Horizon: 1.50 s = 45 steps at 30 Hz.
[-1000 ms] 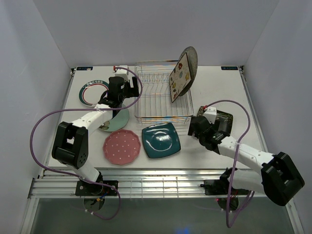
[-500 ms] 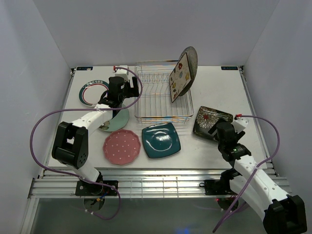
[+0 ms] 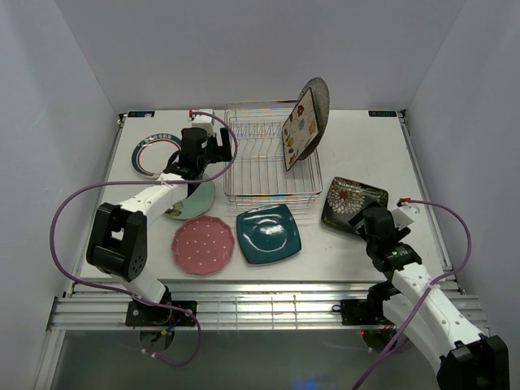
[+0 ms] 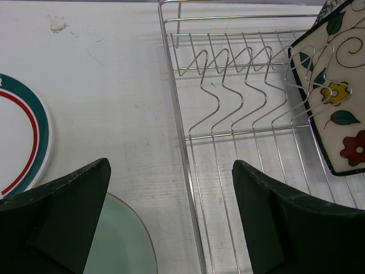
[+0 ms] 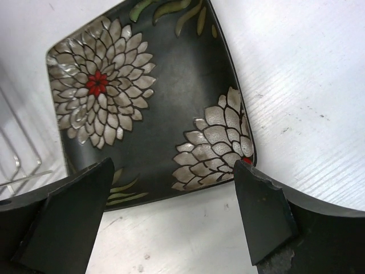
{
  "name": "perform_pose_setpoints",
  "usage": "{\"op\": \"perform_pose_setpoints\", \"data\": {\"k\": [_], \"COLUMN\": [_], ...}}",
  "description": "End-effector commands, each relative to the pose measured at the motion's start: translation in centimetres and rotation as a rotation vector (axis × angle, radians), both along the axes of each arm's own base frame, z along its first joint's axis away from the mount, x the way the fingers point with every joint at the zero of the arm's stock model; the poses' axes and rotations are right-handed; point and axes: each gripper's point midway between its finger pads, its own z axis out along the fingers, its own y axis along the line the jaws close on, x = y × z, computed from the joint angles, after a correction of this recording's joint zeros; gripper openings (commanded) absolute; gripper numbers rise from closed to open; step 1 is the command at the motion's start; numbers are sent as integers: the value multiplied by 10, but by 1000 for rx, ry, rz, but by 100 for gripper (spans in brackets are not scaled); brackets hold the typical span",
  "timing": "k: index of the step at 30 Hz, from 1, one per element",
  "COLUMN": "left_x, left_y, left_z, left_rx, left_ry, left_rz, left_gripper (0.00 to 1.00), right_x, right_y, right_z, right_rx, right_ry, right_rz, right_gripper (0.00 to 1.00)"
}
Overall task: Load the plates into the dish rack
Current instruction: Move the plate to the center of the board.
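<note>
Mint plate (image 3: pixel 200 200) — half hidden (under left arm (image 3: pixel 150 195), probably flat); left gripper (image 4: pixel 171 188), right gripper (image 5: pixel 174 171) both spread.

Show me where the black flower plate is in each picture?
Top external: the black floral plate lies flat, right of the dish rack.
Left wrist: not in it.
Right wrist: it fills the middle.
Shared landmark: the dish rack, its wires at the left edge of the right wrist view and across the left wrist view.
</note>
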Motion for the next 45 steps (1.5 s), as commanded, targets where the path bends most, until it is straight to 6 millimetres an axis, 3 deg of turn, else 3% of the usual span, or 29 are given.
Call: {"op": "perform_pose_setpoints", "data": {"k": [1, 7, 13, 20, 25, 28, 45], "left_x": [1, 0, 1, 1, 0, 1, 2], "left_y": [1, 1, 1, 2, 2, 1, 1], "left_z": [27, 29, 27, 30, 30, 28, 26], "left_rx": [-19, -20, -20, -19, -19, -18, -14], "left_ry": [-62, -64, -62, -67, -67, -64, -60], "left_rz": [-4, -4, -2, 0, -2, -2, -6], "left_gripper": [98, 98, 98, 98, 98, 98, 98], "right_x": [-4, -11, -17, -11, -11, -10, -13], "right_y": [3, 9, 22, 38, 31, 28, 22], "right_z": [4, -7, -24, -43, -53, -56, -73], "right_rx": [101, 203, 305, 441, 426, 429, 478], "right_ry": [-50, -68, 30, 8, 20, 19, 20], "right_rz": [-46, -81, -120, -142, -203, -236, -352], "right_gripper": [90, 91, 91, 96, 99, 87, 62]}}
